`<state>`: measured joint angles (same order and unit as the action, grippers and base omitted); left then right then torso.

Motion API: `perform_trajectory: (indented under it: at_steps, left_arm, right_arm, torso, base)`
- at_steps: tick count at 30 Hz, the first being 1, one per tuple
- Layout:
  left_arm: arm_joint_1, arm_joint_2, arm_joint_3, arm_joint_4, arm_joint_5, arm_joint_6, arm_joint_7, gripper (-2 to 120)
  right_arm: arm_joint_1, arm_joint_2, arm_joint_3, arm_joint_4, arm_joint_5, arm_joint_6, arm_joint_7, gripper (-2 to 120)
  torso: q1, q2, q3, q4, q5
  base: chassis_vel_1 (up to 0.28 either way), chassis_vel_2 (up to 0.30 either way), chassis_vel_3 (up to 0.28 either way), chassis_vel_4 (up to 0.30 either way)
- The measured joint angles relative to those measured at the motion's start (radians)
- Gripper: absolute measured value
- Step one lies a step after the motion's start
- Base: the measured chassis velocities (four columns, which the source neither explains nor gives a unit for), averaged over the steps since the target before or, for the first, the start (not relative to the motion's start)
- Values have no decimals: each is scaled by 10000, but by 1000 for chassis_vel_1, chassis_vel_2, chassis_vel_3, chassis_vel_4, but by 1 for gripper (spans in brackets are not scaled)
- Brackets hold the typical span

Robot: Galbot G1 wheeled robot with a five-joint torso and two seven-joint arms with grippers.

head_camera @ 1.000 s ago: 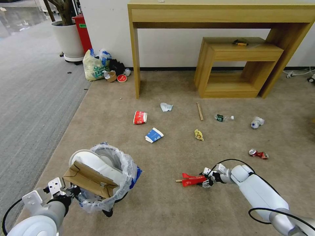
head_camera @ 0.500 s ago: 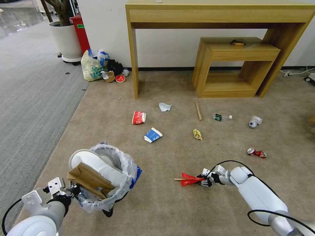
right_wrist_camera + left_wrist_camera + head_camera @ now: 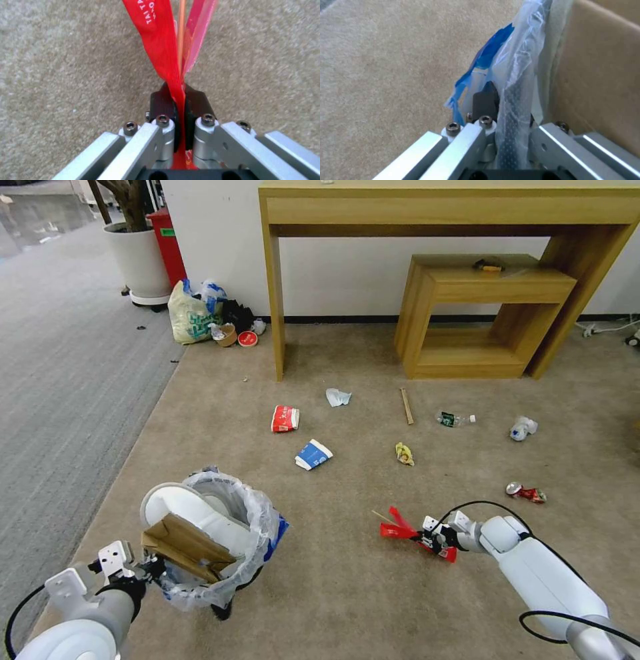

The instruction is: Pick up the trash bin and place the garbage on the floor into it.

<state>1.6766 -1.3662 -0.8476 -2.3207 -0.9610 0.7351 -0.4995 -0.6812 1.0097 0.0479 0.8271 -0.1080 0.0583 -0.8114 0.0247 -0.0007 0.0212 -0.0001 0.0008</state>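
On your left, the left end effector point(image 3: 148, 567) is clamped on the rim of the trash bin point(image 3: 223, 533), keeping it off the floor point(image 3: 333, 607) and tipped with its mouth towards the litter. Inside its clear liner sit a cardboard piece point(image 3: 187, 545) and white slippers point(image 3: 193, 513). To your right, the right end effector point(image 3: 430, 539) pinches the red wrapper point(image 3: 400, 527) tight, raised for carrying across. Other garbage lies scattered beyond.
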Motion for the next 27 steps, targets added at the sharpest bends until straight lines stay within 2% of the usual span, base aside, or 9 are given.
perform_trajectory:
  at_steps: [3,6,12,14,17,22,27]
  left_arm:
    - [36,0,-19,-40,-18,1,4,0]
    - [72,2,-62,-68,-6,0,-1,0]
    - [117,-58,-7,-108,103,2,-3,0]
    - [120,-73,26,-118,134,3,-2,0]
    - [146,-101,119,-145,280,3,-2,0]
    - [180,-109,220,-156,450,4,8,0]
    - [137,-158,377,-157,639,5,30,0]
  right_arm:
    - [-35,-20,121,204,109,-15,0,2]
    - [-106,-66,249,546,403,-111,75,2]
    - [-311,-437,543,2906,2164,-876,345,2]
    - [-291,-458,559,3297,2440,-936,369,2]
    - [-64,-423,627,4492,3174,-1010,442,2]
    - [134,-350,591,5543,3923,-1281,625,2]
    - [270,-141,255,7096,5445,-1833,1183,2]
  torso:
    - [0,0,-1,-1,-12]
    - [0,0,0,-2,-5]
    - [-1,0,-2,-3,-11]
    - [-2,0,-2,-3,-12]
    - [-1,0,-2,0,-12]
    - [-2,1,-2,-2,-11]
    - [-2,1,-2,-1,-11]
  base:
    - [0,0,0,0]
    - [0,0,0,0]
    - [0,0,0,0]
    - [0,0,0,0]
    - [0,0,0,0]
    - [0,0,0,0]
    - [0,0,0,0]
